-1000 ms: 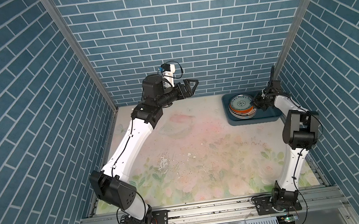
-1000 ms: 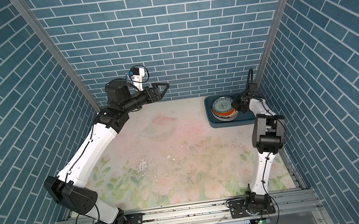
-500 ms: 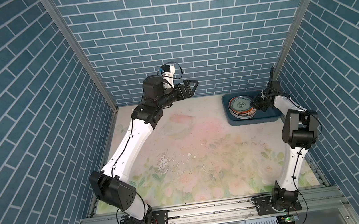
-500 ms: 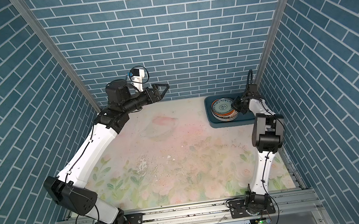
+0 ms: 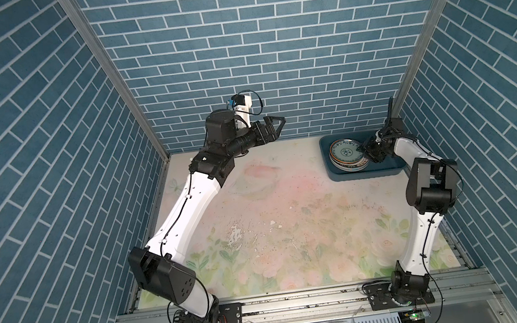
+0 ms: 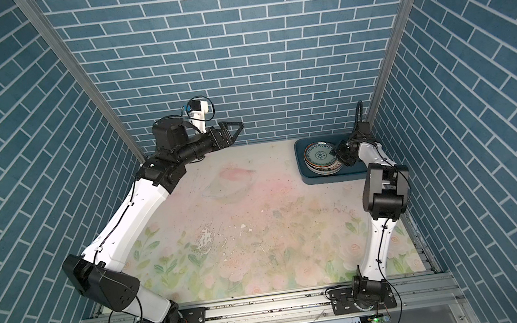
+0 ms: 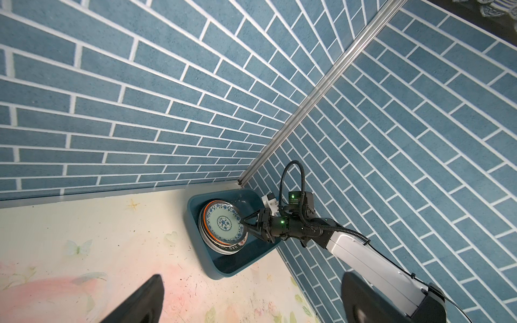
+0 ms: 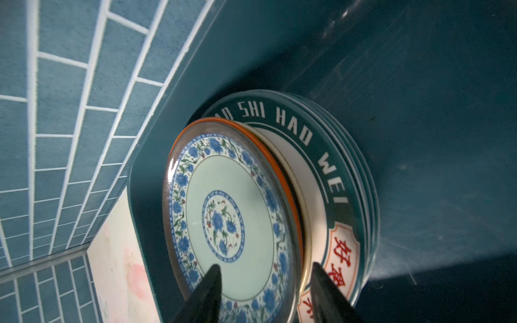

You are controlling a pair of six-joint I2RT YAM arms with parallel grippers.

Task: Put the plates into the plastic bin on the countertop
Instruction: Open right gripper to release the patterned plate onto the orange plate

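**Surface** [image 5: 292, 232]: floral print, scuffed. No plate showed on it outside the bin.

**Plastic bin** [image 5: 366, 176]: dark teal, at the far right corner of the surface. It held every visible plate.

**Plates** [image 5: 350, 167]: one stack at the bin's left end, rims staggered, lettered ones lowest. Risk: a sideways nudge could slide the upper plates off their seat.

**Teal-patterned plate** [image 8: 229, 218]: topmost, set off-centre over the orange plate [image 8: 218, 120]. Whether it lay fully flat could not be told.

**Right gripper** [image 8: 265, 265]: jaws partly spread and straddling that plate's near rim, one finger over its face, one outside. It appeared to clamp nothing. Risk: pulling back low or at a slant could catch the rim on the outer finger and drag or tip the plate. Lifting clear first seemed safer.

**Left gripper** [image 5: 281, 120]: spread wide, empty, raised near the back wall, well apart from the bin. Little hazard there.
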